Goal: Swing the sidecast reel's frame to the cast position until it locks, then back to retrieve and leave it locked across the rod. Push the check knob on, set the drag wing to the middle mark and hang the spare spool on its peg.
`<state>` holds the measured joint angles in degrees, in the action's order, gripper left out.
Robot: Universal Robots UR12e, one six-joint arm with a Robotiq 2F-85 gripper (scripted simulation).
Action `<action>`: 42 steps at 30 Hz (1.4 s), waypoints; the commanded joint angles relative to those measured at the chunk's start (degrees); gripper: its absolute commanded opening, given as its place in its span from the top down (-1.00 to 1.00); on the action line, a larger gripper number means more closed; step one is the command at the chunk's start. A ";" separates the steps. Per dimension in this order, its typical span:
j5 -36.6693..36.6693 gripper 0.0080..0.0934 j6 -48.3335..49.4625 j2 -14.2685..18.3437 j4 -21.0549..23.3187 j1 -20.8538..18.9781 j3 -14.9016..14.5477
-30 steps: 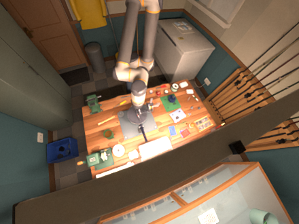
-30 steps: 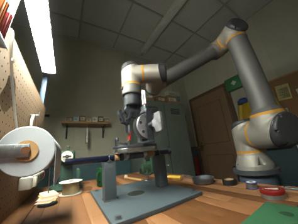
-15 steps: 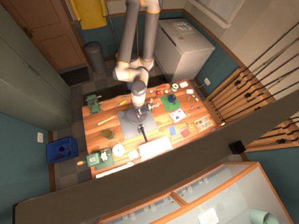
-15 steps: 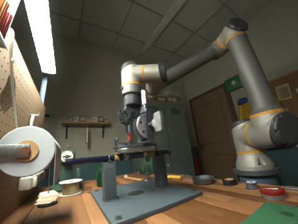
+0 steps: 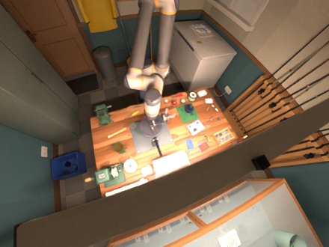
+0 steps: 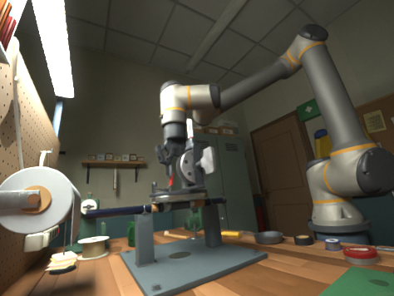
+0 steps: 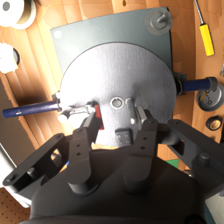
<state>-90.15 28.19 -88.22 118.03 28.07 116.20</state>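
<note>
The sidecast reel (image 7: 117, 93) is a broad grey disc mounted on a dark blue rod (image 7: 30, 108) that rests on a grey stand (image 6: 183, 249) in the middle of the workbench. My gripper (image 7: 116, 121) reaches down over the reel and is open, with a small red tab (image 7: 98, 117) beside one finger. In the second side camera the disc lies flat above the rod. A spare white spool (image 5: 130, 165) lies flat on the bench near the stand. A peg (image 7: 161, 17) stands at a corner of the base plate.
A blue bin (image 5: 68, 164) sits on the floor left of the bench. A green vise (image 5: 102, 114), a yellow screwdriver (image 7: 206, 37), a green mat (image 5: 188, 112), tape rolls and small boxes are scattered around the stand. A rod rack (image 5: 269, 101) lines the right wall.
</note>
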 commanded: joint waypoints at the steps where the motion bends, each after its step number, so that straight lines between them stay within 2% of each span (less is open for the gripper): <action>1: 0.00 0.29 0.01 -0.01 -0.01 0.00 0.00; 42: 0.00 -0.35 -0.16 0.48 0.22 -0.17 -0.26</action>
<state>-90.15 28.02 -87.73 118.24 27.90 115.97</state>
